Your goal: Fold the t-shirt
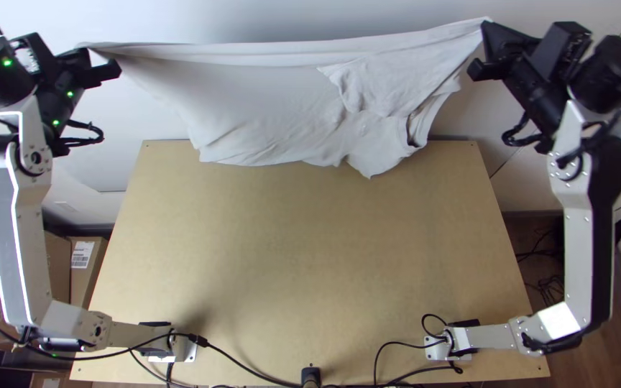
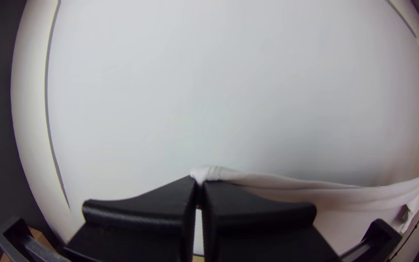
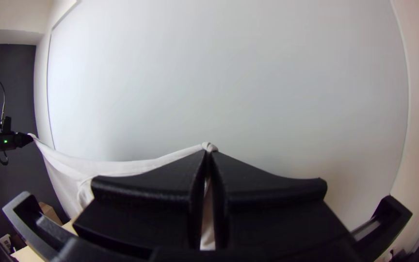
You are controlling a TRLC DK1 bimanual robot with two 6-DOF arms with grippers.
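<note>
From the top view I have the shirt [image 1: 253, 108] stretched between my grippers, a bit of its upper edge in the left gripper [image 1: 88, 53] and another in the right gripper [image 1: 486, 30]; the rest hangs in loose folds, its lower edge in front of the table's [image 1: 310, 237] far edge. I can't tell whether it touches the wood. A pale wall [image 1: 267, 18] stands behind, with boxes [image 1: 84, 269] beside the table. My left arm [image 1: 19, 230] and right arm [image 1: 589, 230] bow outward and reach up past the far edge. In the left wrist view, the left gripper [image 2: 200, 180] is pinched on a stitched edge, and the cloth runs off towards the other side. In the right wrist view, the right gripper [image 3: 209, 153] nips a small bunched tip, the wall beyond.
</note>
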